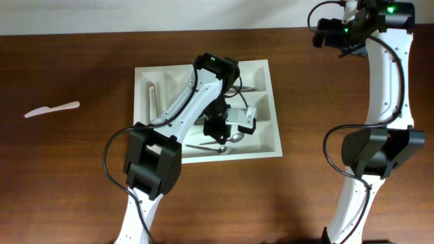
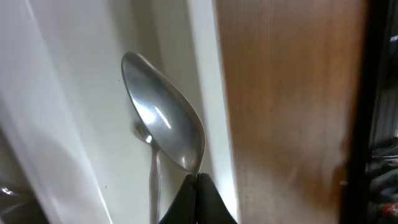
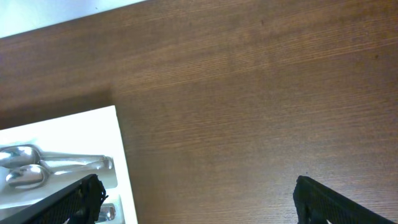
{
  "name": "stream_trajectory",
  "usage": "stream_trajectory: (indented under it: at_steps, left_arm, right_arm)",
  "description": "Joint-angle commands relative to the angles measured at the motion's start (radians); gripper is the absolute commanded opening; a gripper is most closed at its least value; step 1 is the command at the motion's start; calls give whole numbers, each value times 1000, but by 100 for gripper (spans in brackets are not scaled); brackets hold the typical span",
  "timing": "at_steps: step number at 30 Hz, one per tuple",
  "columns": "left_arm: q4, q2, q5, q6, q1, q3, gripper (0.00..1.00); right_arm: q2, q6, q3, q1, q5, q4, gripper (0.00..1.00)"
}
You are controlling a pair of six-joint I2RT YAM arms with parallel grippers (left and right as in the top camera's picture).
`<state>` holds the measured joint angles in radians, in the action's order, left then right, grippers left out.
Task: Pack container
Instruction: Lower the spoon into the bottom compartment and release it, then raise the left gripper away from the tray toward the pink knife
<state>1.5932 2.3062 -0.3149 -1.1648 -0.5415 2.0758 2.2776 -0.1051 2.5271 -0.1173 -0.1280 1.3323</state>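
- Left gripper [image 2: 198,183]: fingers pressed together, no gap showing. The tips meet right at the rim of a spoon [image 2: 165,127] bowl. Can't tell whether the rim is actually pinched between them.
- That spoon lies just ahead of the left fingertips, bowl up, inside the container [image 1: 268,135]. Its handle runs back under the gripper.
- The container sits directly under the left gripper [image 1: 218,129]. Its white wall [image 2: 62,93] is to the left of the tips, with bare table [image 2: 286,93] past the rim on their right.
- A 2nd spoon [image 1: 211,148] lies in the container's near compartment, just beside the left gripper.
- Right gripper [image 3: 196,186]: fingers spread wide, nothing between them, hanging over bare wood.
- Relative to the right gripper, a container corner [image 3: 74,130] is ahead and to the left. 2 spoon bowls [image 3: 25,165] show in it.
- A white plastic knife [image 1: 51,109] lies on the table, well apart from both grippers, beyond the container's far side from the right arm.
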Motion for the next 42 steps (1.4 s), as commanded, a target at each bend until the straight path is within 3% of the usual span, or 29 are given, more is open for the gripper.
stream_trajectory:
  at_steps: [1,13,16,18,20,29,37,42]
  left_arm:
    - [-64,5,50,-60,22,-95,2]
    - [-116,5,129,-54,31,-142,5]
    - [-116,5,129,-42,31,-135,16]
    - [-116,5,129,-30,31,-126,43]
    - [-114,5,129,-29,31,-117,52]
    - [-87,5,126,-29,29,-57,50]
    - [-2,5,112,-24,31,204,48]
    - [-77,5,250,192,66,367,45]
  right_arm:
    - [3,-5,-5,-1,6,-1,99]
    - [3,-5,-5,-1,6,-1,99]
    - [3,-5,-5,-1,6,-1,99]
    - [3,-5,-5,-1,6,-1,99]
    - [3,-5,-5,-1,6,-1,99]
    - [3,-5,-5,-1,6,-1,99]
    - [3,-5,-5,-1,6,-1,99]
    - [3,-5,-5,-1,6,-1,99]
